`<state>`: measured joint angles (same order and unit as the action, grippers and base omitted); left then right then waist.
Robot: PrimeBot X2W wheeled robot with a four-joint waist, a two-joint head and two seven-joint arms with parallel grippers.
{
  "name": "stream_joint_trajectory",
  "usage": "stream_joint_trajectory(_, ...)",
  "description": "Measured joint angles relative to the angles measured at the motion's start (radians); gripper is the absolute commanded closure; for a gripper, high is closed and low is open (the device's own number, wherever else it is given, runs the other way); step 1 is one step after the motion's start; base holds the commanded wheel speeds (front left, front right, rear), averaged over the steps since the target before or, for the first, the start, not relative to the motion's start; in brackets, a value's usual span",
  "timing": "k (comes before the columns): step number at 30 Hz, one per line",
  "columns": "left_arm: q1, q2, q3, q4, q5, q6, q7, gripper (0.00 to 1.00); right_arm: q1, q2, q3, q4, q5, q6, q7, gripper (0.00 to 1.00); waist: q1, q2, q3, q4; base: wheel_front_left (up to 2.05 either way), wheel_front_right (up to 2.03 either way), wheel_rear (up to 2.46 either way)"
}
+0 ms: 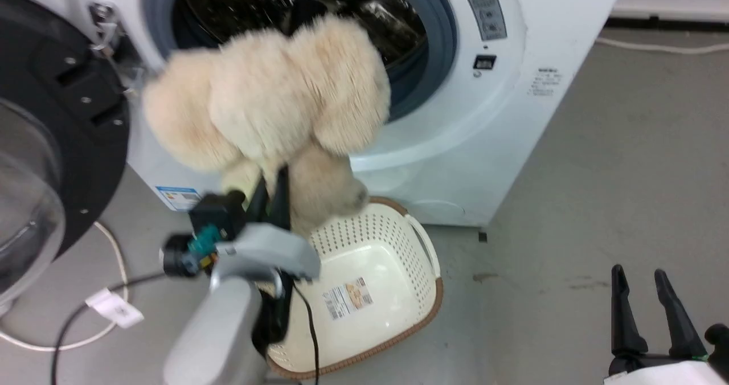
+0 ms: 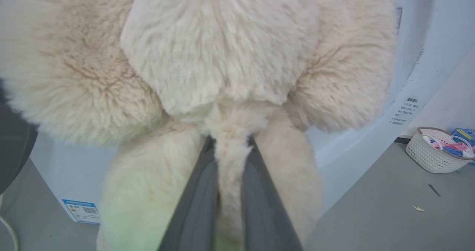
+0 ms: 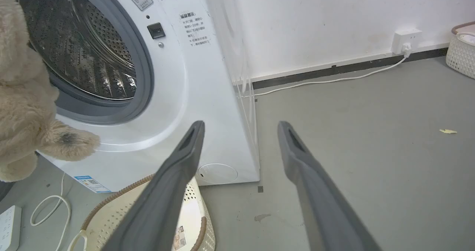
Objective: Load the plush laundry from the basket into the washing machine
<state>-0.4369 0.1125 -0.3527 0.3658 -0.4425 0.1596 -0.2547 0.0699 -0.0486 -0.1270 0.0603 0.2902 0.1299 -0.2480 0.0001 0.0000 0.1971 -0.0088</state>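
The fluffy cream plush laundry (image 1: 267,103) hangs in the air in front of the washing machine's round opening (image 1: 416,43), lifted above the basket (image 1: 376,294). My left gripper (image 1: 272,188) is shut on a lower part of the toy; the left wrist view has the fingers (image 2: 200,191) pinching a strip of fur on the plush (image 2: 230,69). The oval cream basket with a brown rim sits on the floor below the washer, a label on its bottom. My right gripper (image 1: 642,279) is open at the lower right, holding nothing. From the right wrist, the plush (image 3: 22,95) hangs by the steel drum (image 3: 85,54).
The washer's black-framed bubble door (image 1: 40,163) stands swung open at the left. A white cable and a power strip (image 1: 114,308) lie on the floor at the left. A second small white basket (image 2: 438,150) with clothes stands further off. Grey floor stretches to the right.
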Motion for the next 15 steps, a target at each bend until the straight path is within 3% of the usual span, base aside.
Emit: stream_joint_trajectory(15,-0.251,-0.011,0.178,0.051,0.145,-0.077,0.000,1.00,-0.110,0.000,-0.002,-0.055,-0.008,0.000,0.008,0.00,0.0001,0.0000,0.225,-0.069,0.00,0.00,0.00)
